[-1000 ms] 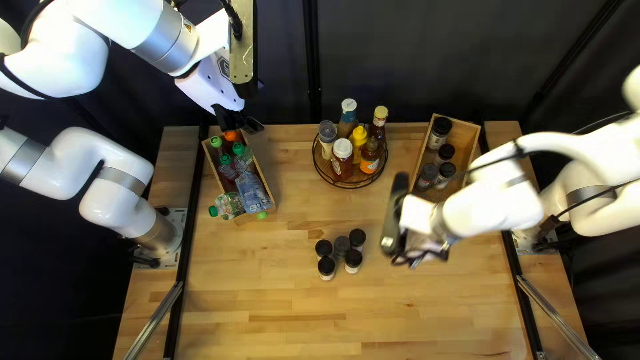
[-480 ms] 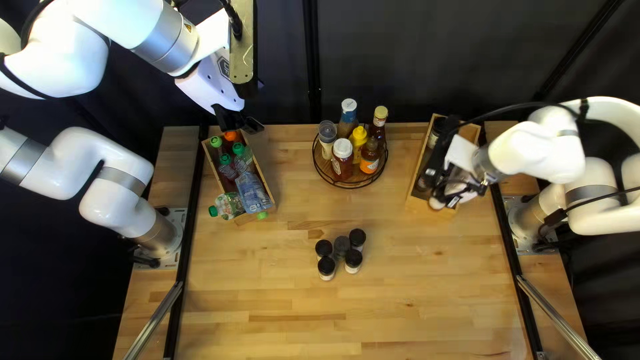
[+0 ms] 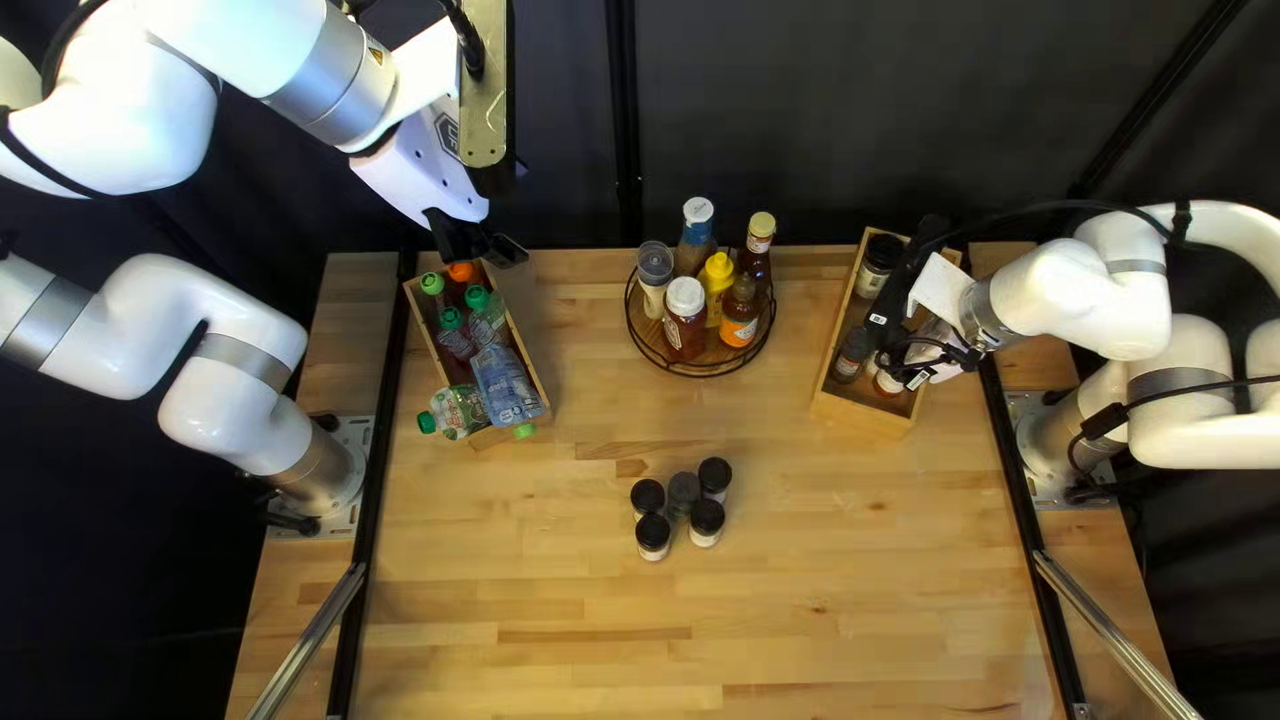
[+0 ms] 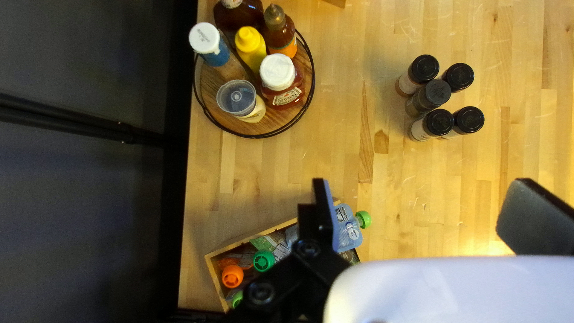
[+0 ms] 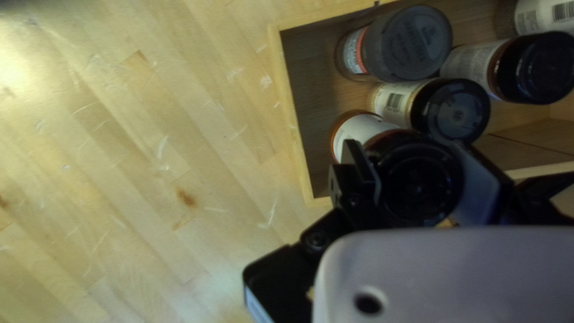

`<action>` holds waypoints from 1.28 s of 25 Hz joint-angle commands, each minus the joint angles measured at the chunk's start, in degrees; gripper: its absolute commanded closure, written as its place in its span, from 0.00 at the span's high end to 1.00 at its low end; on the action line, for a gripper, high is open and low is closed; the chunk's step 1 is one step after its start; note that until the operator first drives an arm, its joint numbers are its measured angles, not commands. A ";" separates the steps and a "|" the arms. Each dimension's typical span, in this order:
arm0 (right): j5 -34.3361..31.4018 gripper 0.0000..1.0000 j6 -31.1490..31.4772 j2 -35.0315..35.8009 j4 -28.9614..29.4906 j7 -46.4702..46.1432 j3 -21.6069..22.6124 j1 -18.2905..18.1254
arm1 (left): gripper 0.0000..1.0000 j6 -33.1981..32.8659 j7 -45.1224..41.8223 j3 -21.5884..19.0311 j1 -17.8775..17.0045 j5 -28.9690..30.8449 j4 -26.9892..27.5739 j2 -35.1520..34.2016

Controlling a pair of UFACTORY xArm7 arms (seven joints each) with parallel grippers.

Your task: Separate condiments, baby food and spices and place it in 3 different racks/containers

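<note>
"What's the biggest thing here?"

"Your wooden counter (image 3: 800, 600)."

"What big things sit on it?"

"Your left box (image 4: 257, 236) is on the left side. Your right box (image 3: 854, 416) is on the right side. Your round rack (image 4: 212, 96) sits between them, near the far edge."

"What are your two tools doing?"

"Your left tool (image 3: 483, 251) is up high, near the far end of the left box. Its fingers are wide apart. Your right tool (image 3: 896, 363) is down at the right box, and it's clamped on a black-lidded jar (image 5: 421, 179)."

"What's in the round rack?"

"Six bottles (image 3: 684, 320) stand close together. One is bright yellow."

"And the left box?"

"Food pouches (image 3: 507, 387), with green caps and one orange cap. Two poke out at the near end."

"Where are the little jars?"

"Five spice jars (image 3: 652, 536) stand in a bunch near the middle of your counter. Four other jars (image 5: 415, 45) show in the right box. The clamped one is at the near end, inside the walls. I can't tell if its bottom touches the wood."
</note>
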 commanded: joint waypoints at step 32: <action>9.01 1.00 -22.16 39.42 23.56 -23.00 5.56 14.85 | 1.00 0.00 0.00 0.00 0.00 0.00 0.00 0.00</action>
